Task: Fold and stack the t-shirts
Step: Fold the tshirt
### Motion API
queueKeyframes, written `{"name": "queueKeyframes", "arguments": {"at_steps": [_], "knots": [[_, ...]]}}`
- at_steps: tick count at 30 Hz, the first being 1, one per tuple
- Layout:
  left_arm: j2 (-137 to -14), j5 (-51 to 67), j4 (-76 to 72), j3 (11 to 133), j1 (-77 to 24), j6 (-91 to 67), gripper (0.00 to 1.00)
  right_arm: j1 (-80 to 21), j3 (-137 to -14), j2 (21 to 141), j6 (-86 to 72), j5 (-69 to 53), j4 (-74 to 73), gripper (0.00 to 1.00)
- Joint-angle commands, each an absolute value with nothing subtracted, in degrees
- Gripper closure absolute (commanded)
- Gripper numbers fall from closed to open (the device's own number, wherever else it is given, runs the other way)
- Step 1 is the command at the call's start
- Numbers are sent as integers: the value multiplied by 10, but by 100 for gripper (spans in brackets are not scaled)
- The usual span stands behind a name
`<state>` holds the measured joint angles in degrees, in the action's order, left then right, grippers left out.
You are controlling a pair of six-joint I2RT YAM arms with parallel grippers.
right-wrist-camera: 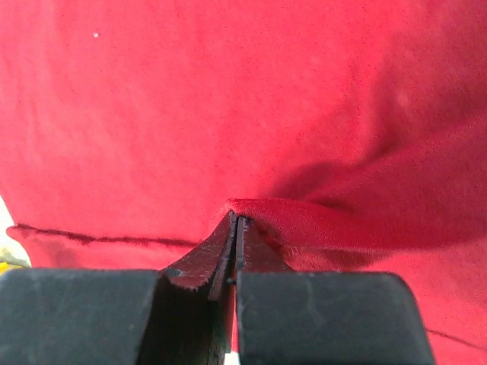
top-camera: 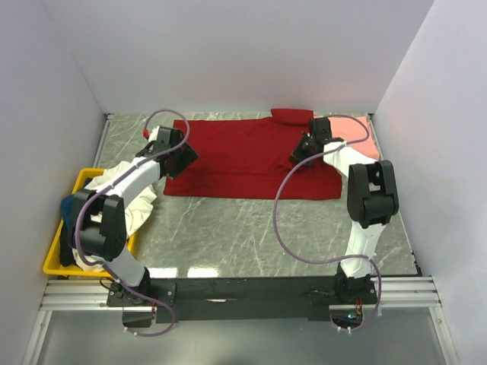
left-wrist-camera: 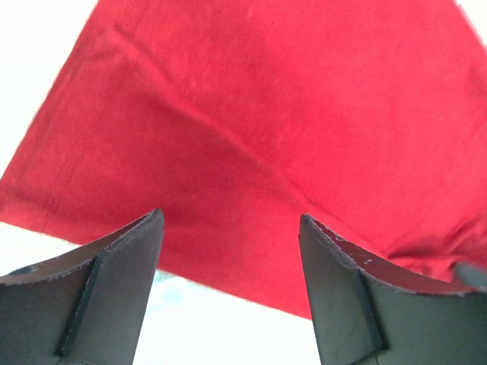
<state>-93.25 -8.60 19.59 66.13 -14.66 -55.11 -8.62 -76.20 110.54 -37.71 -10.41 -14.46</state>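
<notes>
At the far right of the table, your R gripper [right-wrist-camera: 234, 220] has its jaws pressed together on a raised fold of the dark red t-shirt [top-camera: 243, 156]. The cloth puckers into a ridge right at the tips, w/ a shadowed crease running off to the right.

On the left, your L gripper [left-wrist-camera: 230, 220] stands spread wide w/ nothing between the jaws. It's over the shirt's left edge, near a corner; can't tell if it touches the cloth.

The shirt itself lies spread flat across the back of the grey marbled table [top-camera: 251, 236], long side running left-right, w/ a bunched bit at its far edge near the R arm. Just beyond the R gripper, in the far right corner, sits the salmon-pink t-shirt [top-camera: 354, 131], touching the red one.

Well apart, at the left edge, the yellow bin [top-camera: 53, 262] holds a cream-white t-shirt [top-camera: 141, 205] spilling over its rim, w/ a blue t-shirt [top-camera: 68, 207] beside it. The L arm crosses above both.
</notes>
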Motion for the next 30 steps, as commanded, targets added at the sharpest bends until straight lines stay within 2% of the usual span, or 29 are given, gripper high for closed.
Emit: {"name": "queueKeyframes", "arguments": {"at_steps": [1,5,8,11,12,14,15,18,23,26,30], "knots": [[-895,-68,167,636,-161,-544,23,-98,-846,1149,-350,-97,-186,99],[-886,-67,159,613,-177,-545,23,-107,-921,1192,-329,-84,-221,99],[-887,-65,157,604,-187,-543,23,-117,-986,1233,-308,-69,-262,93],[-886,-69,157,598,-199,-541,23,-125,-1038,1265,-286,-55,-294,80],[-886,-70,156,592,-202,-540,23,-127,-1053,1273,-274,-52,-306,70],[-889,-71,155,589,-205,-539,23,-128,-1066,1278,-261,-40,-317,61],[-890,-72,154,587,-206,-539,23,-129,-1070,1275,-248,-36,-321,52],[-898,-76,156,584,-207,-537,23,-130,-1070,1255,-226,-19,-328,44],[-907,-78,149,579,-207,-543,23,-125,-1010,1187,-226,14,-313,42],[-905,-84,154,579,-207,-551,23,-109,-931,1130,-255,13,-285,43],[-881,-119,180,563,-206,-575,24,-75,-740,1008,-322,-41,-187,44]]}}
